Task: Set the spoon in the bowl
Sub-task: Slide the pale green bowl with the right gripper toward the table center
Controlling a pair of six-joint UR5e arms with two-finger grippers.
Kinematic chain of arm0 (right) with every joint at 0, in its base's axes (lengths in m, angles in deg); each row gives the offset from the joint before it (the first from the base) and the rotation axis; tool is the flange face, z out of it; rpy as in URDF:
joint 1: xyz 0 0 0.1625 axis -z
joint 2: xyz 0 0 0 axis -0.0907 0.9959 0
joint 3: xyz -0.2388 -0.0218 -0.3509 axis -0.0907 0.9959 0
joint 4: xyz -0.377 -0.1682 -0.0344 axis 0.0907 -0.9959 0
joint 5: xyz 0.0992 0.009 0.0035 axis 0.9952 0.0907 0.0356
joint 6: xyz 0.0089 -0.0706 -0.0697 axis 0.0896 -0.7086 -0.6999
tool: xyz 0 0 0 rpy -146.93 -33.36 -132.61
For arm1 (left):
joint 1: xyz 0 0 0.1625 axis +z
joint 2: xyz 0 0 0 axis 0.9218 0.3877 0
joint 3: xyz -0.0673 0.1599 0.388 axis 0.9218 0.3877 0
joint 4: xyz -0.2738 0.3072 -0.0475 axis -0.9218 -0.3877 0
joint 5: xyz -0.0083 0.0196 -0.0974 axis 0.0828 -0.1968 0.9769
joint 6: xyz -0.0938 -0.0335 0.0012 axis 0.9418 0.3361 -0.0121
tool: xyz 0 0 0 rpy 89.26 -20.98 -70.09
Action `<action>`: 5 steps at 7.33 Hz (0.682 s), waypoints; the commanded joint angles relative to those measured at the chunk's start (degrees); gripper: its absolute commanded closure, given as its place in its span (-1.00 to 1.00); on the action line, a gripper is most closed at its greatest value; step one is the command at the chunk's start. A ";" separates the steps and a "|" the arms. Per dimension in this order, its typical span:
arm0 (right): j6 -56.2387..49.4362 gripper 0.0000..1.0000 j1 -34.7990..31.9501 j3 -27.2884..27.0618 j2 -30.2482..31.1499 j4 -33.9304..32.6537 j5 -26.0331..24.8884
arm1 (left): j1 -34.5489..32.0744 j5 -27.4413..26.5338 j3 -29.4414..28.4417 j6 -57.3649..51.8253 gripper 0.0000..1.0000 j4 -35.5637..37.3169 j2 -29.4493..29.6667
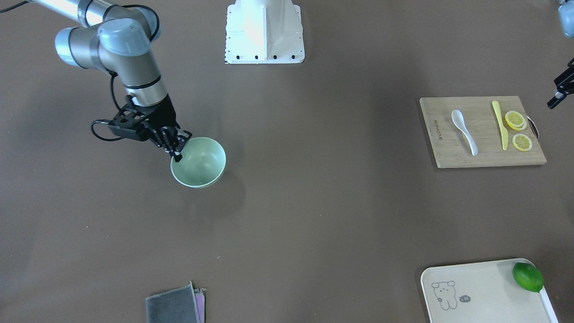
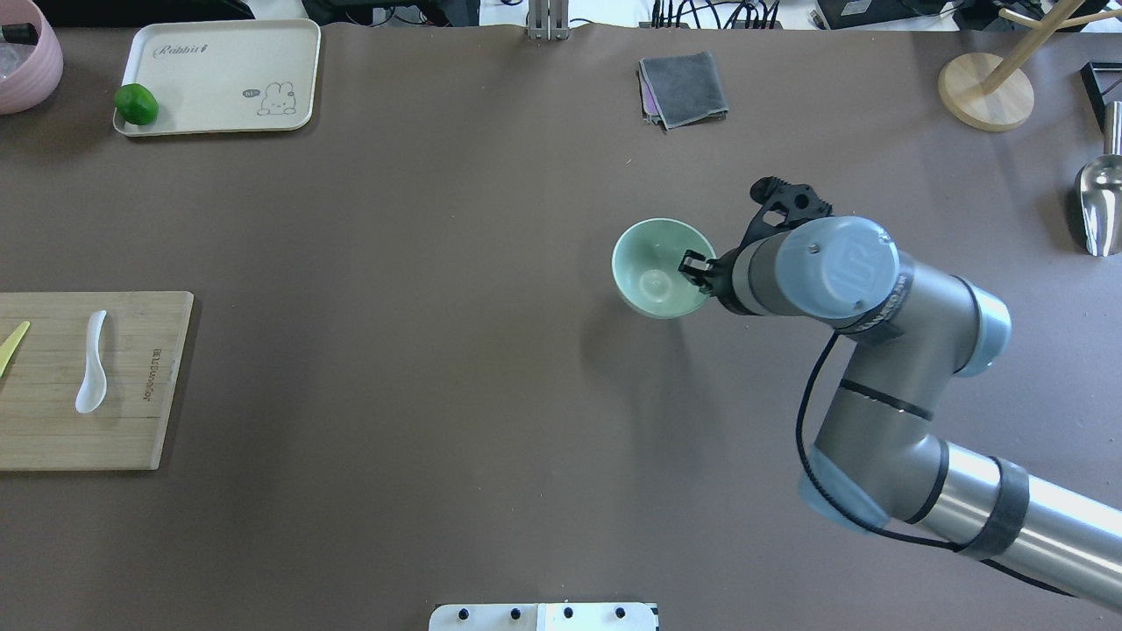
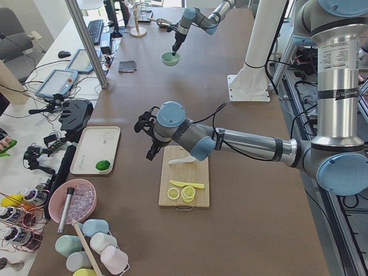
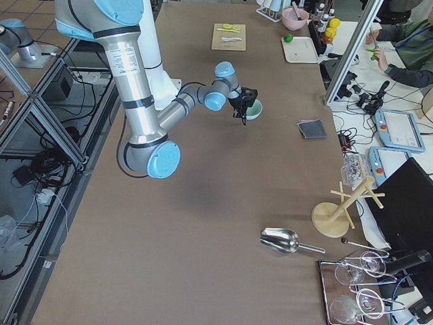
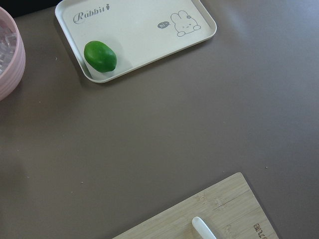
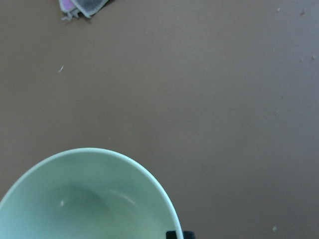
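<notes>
The white spoon (image 1: 464,131) lies on a wooden cutting board (image 1: 448,150), scoop toward the robot; it also shows in the overhead view (image 2: 92,364), and its handle tip shows in the left wrist view (image 5: 204,229). The mint-green bowl (image 1: 199,162) is far from it, on the robot's right side (image 2: 657,272). My right gripper (image 1: 178,154) is shut on the bowl's rim, one finger inside, and the bowl tilts, seemingly a little off the table. My left gripper (image 1: 554,99) hovers beside the board; I cannot tell whether it is open or shut.
A yellow plastic knife (image 1: 500,123) and lemon slices (image 1: 515,120) share the board. A cream tray (image 1: 484,287) with a lime (image 1: 528,277) lies beyond it. A folded grey cloth (image 2: 684,88), a metal scoop (image 2: 1100,206) and a wooden stand (image 2: 986,92) are past the bowl.
</notes>
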 commanded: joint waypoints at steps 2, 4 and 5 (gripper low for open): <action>8.20 1.00 8.66 2.21 -9.54 -10.66 -3.83 | 0.00 0.75 -0.18 0.09 -0.96 -0.24 -0.06; 8.30 0.42 9.12 4.86 -11.66 -10.49 -5.33 | 0.00 0.75 -0.18 0.09 -0.96 -0.24 -0.06; 7.60 -0.90 9.12 4.86 -11.66 -10.57 -7.42 | 0.00 0.75 -0.18 0.09 -0.96 -0.24 -0.06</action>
